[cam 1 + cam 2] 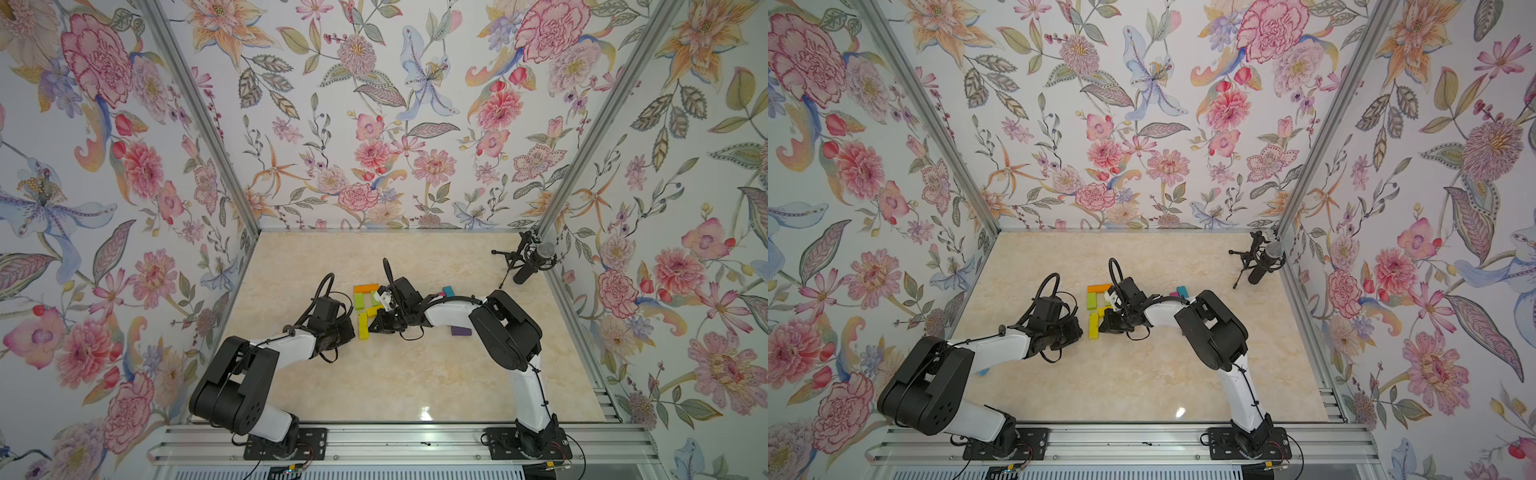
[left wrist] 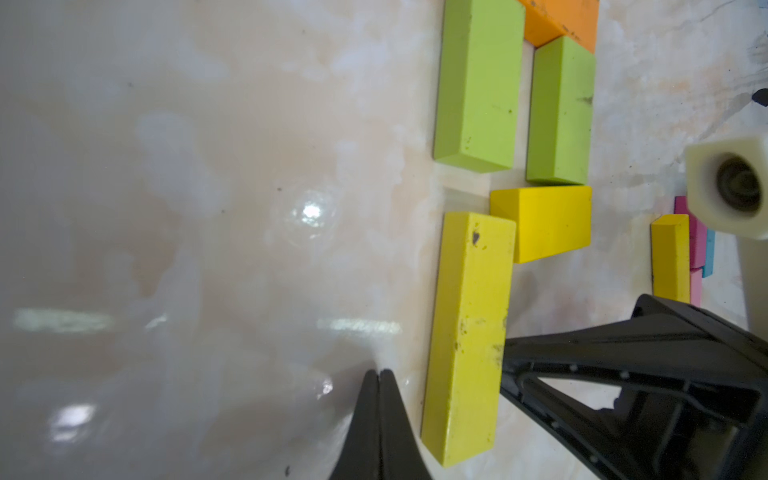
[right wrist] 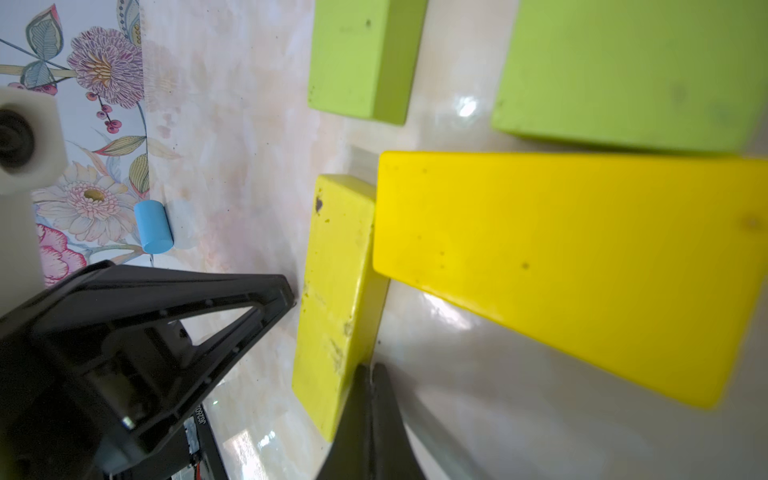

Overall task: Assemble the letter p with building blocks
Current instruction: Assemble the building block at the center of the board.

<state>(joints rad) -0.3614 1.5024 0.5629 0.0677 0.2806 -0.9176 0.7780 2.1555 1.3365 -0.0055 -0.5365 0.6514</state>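
Note:
The building blocks lie flat at mid-table. In both top views an orange block (image 1: 365, 287) (image 1: 1099, 287) heads the group. Below it in the left wrist view come two lime green blocks (image 2: 478, 83) (image 2: 559, 112), a yellow block (image 2: 544, 222) and a long yellow block (image 2: 467, 332). My left gripper (image 2: 379, 372) (image 1: 351, 328) is shut and empty, close beside the long block's outer side. On the opposite side my right gripper (image 3: 369, 368) (image 1: 371, 326), also shut and empty, has its tips against the long yellow block (image 3: 336, 291).
A yellow block (image 2: 670, 257), a pink block (image 2: 696, 232) and a teal block (image 1: 448, 291) lie by the right arm, with a purple block (image 1: 461, 331) nearer the front. A light blue cylinder (image 3: 153, 226) sits near the left wall. A microphone (image 1: 534, 259) stands at the back right.

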